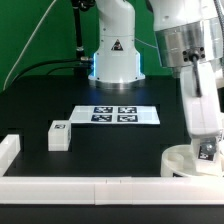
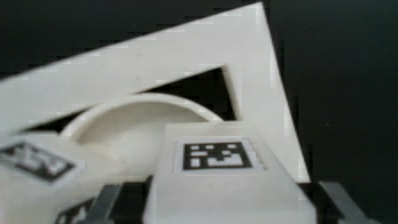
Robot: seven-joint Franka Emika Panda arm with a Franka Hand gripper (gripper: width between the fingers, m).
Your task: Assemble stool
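Nearest the camera in the exterior view, a long white border bar (image 1: 60, 188) runs along the front edge of the black table (image 1: 100, 150). A shorter bar (image 1: 8, 150) stands at the exterior view's left.

Just behind the front bar, at the exterior view's right, the round white seat (image 1: 180, 162) lies flat on the table. The gripper (image 1: 205, 150) hangs right over it. One leg (image 1: 207, 153) sits upright between the jaws, its tag facing the camera. The jaws look clamped on this leg's sides. I cannot tell whether the leg's lower end touches the seat.

The wrist view shows the same leg (image 2: 217, 165) close up with its tag plain, and beyond it the hollow of the seat (image 2: 125, 120). The bars meet in a corner (image 2: 249, 70) around the seat. A second tagged piece (image 2: 36, 160) stands upright on the seat. It may be another leg, but it is too blurred to be sure.

Farther back, on the exterior view's left and well apart from the seat, a loose leg (image 1: 59, 135) rests on the table with its tag up.

Behind that, the marker board (image 1: 115, 115) lies flat near the table's middle. Farthest off stands the arm's base (image 1: 115, 55).
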